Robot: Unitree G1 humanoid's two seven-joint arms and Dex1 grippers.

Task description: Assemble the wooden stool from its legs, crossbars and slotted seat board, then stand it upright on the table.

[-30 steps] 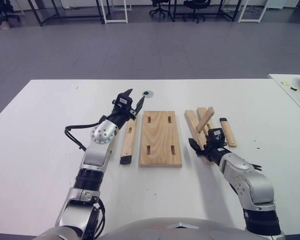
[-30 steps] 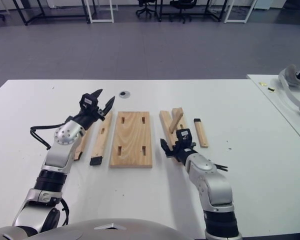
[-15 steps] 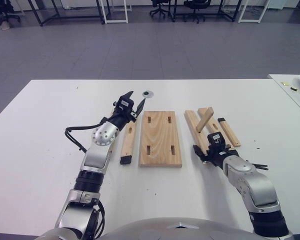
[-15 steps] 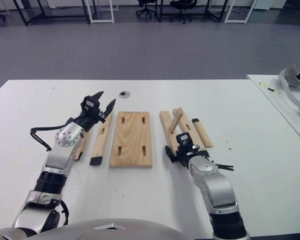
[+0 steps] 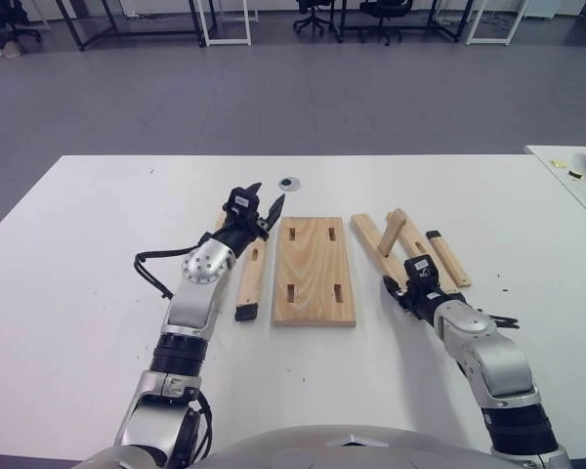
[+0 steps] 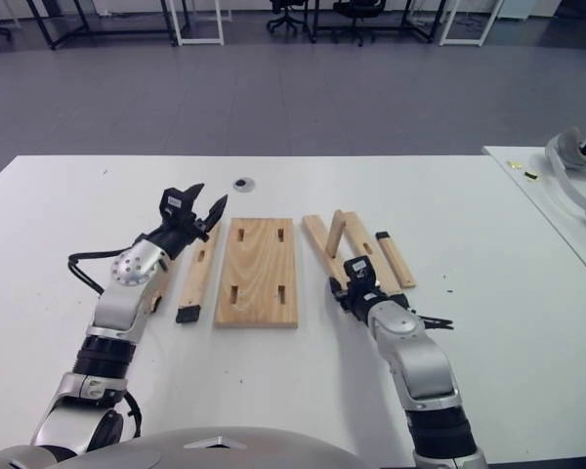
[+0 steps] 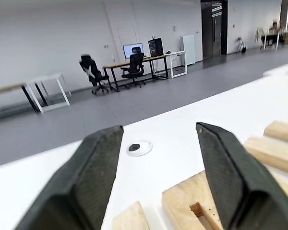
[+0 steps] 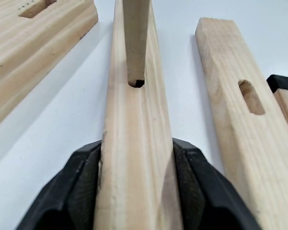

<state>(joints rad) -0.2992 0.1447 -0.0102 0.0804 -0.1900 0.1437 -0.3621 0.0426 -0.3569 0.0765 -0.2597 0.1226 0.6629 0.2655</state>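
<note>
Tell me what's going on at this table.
The robot is partway into building a wooden stool. Its right hand is shut on a slotted leg that has a crossbar standing tilted in its slot. That leg lies right of the seat board, which is flat on the table. The left hand hovers open over the far end of a second leg left of the board. Nothing is joined to the seat yet.

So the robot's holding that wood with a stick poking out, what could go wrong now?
1. The crossbar leans in the slot of the leg that the right end effector grips. It looks loosely seated, so moving the leg might tip it out or jam it.
2. Another leg lies close beside the held one and could get knocked.
3. The left end effector hovers open over a third leg beside the seat board and might nudge either.
</note>
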